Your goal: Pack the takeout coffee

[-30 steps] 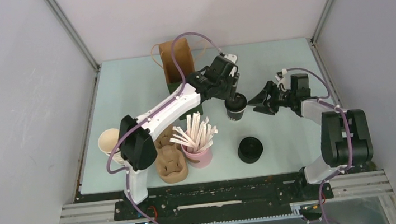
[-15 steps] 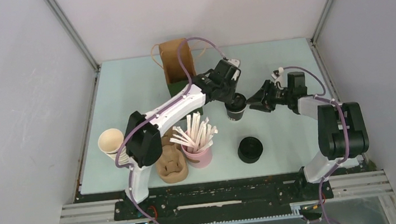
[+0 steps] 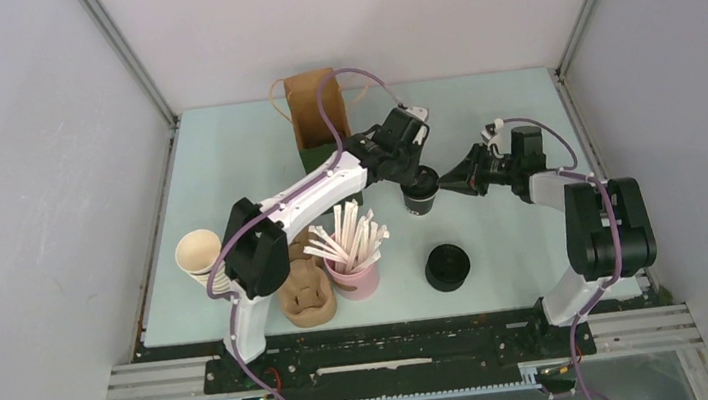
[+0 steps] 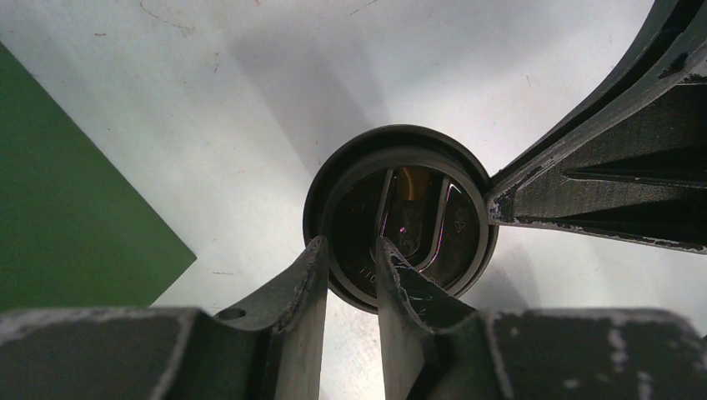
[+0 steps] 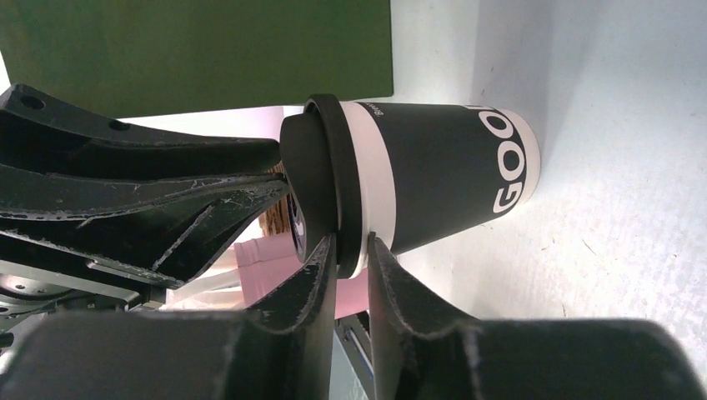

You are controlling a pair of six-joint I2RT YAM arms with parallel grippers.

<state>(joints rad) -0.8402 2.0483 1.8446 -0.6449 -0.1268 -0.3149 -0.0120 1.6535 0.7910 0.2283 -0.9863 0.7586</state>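
Observation:
The takeout coffee (image 3: 420,197), a small black cup with a black lid, stands upright on the table behind the pink straw holder. My left gripper (image 3: 415,175) comes down on it from above. In the left wrist view the left gripper (image 4: 350,246) is slightly open and closing across the lid's (image 4: 417,217) near rim, one finger outside and one on top. My right gripper (image 3: 446,183) reaches in from the right. In the right wrist view the right gripper (image 5: 350,246) pinches the lid's edge (image 5: 329,167) and the white band of the cup (image 5: 433,167).
A green paper bag (image 3: 316,109) with a brown inside stands on the table at the back. The pink straw holder (image 3: 356,270), a brown cup carrier (image 3: 305,288), a stack of cups (image 3: 198,258) and a black stack of lids (image 3: 447,267) stand along the front.
My right gripper has moved left to the cup and gone from open to shut on its lid edge. The left gripper has stayed on the lid; the cup is in about the same place.

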